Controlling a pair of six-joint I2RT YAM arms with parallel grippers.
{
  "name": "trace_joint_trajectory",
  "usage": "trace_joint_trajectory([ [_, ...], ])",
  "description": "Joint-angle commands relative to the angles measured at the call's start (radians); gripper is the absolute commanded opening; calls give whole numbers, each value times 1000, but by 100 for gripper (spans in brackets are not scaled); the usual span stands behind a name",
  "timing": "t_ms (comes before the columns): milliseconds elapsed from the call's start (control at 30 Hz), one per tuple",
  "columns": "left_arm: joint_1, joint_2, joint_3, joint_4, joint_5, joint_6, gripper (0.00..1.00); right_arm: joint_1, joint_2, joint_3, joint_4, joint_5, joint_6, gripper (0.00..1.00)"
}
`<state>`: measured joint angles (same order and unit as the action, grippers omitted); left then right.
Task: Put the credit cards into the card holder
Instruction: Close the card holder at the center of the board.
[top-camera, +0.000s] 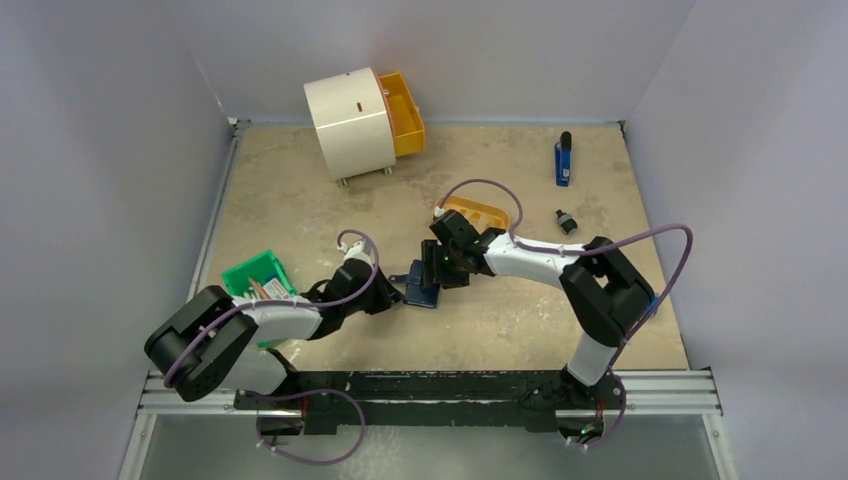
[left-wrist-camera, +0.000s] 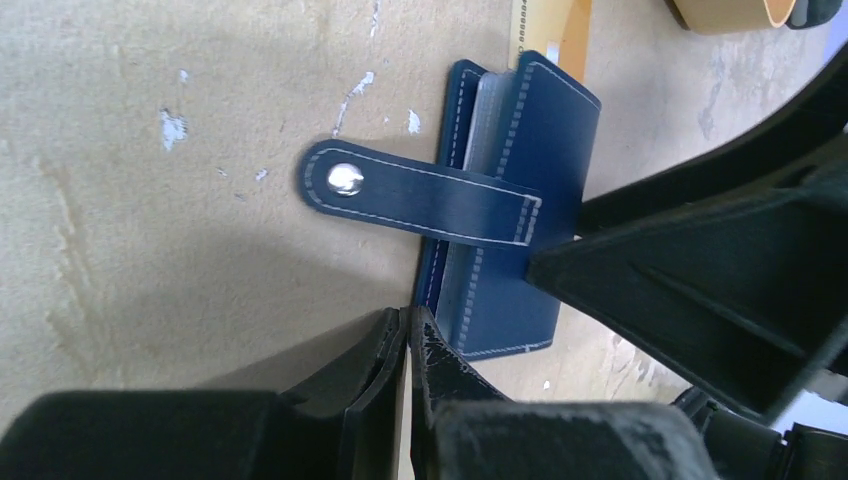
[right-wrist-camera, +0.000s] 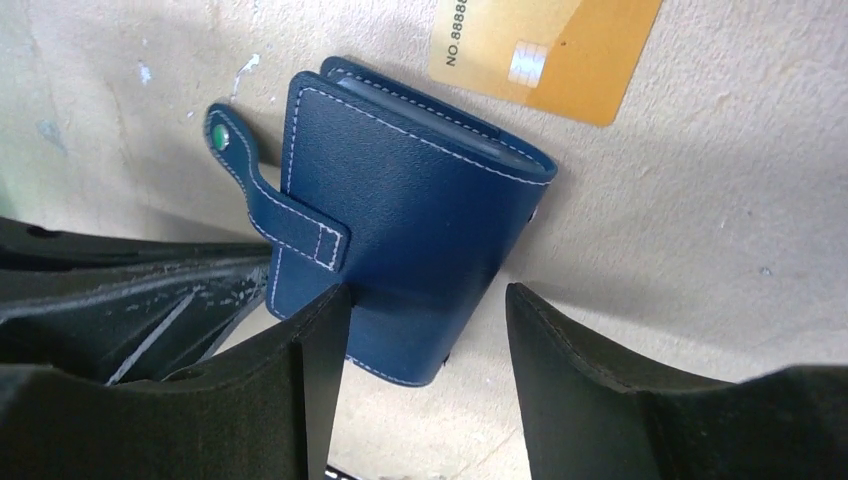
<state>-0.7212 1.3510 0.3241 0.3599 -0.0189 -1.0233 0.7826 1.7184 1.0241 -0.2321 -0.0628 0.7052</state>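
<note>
The navy card holder (right-wrist-camera: 400, 200) lies on the table between both arms, slightly parted, its snap tab (left-wrist-camera: 400, 190) undone and flat on the table. Grey pockets (left-wrist-camera: 487, 110) show inside it. One gold credit card (right-wrist-camera: 545, 50) lies flat just beyond it, its edge (left-wrist-camera: 550, 30) peeking past the holder. My left gripper (left-wrist-camera: 408, 322) is shut, its tips pinched at the holder's near corner. My right gripper (right-wrist-camera: 425, 315) hangs open over the holder's other end, one finger (right-wrist-camera: 320, 340) against the cover. From above, the card holder (top-camera: 422, 293) sits between the left gripper (top-camera: 392, 297) and the right gripper (top-camera: 442, 270).
An orange oval tray (top-camera: 480, 212) stands just behind the right gripper. A green box (top-camera: 255, 275) sits by the left arm. At the back are a white cylinder (top-camera: 348, 122) with an orange drawer (top-camera: 405, 112), a blue object (top-camera: 563, 160) and a small black piece (top-camera: 567, 222).
</note>
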Motion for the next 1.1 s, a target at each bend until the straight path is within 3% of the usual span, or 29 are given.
trace_joint_trajectory([
  [0,-9,23,-19,34,48,-6,6,0,35,44,-4,13,-36,60],
  [167,-9,-28,-17,-27,28,0,6,2,80,64,-38,37,-57,60],
  [367,-9,-231,-13,-213,-54,16,7,4,93,61,-53,50,-60,60],
  [500,-8,-318,23,-247,-74,27,8,4,86,60,-52,51,-61,60],
  [767,-9,-118,154,-131,-12,79,6,4,92,67,-42,38,-58,60],
  [1067,-7,-2,156,-60,-13,63,5,4,86,73,-39,29,-54,60],
])
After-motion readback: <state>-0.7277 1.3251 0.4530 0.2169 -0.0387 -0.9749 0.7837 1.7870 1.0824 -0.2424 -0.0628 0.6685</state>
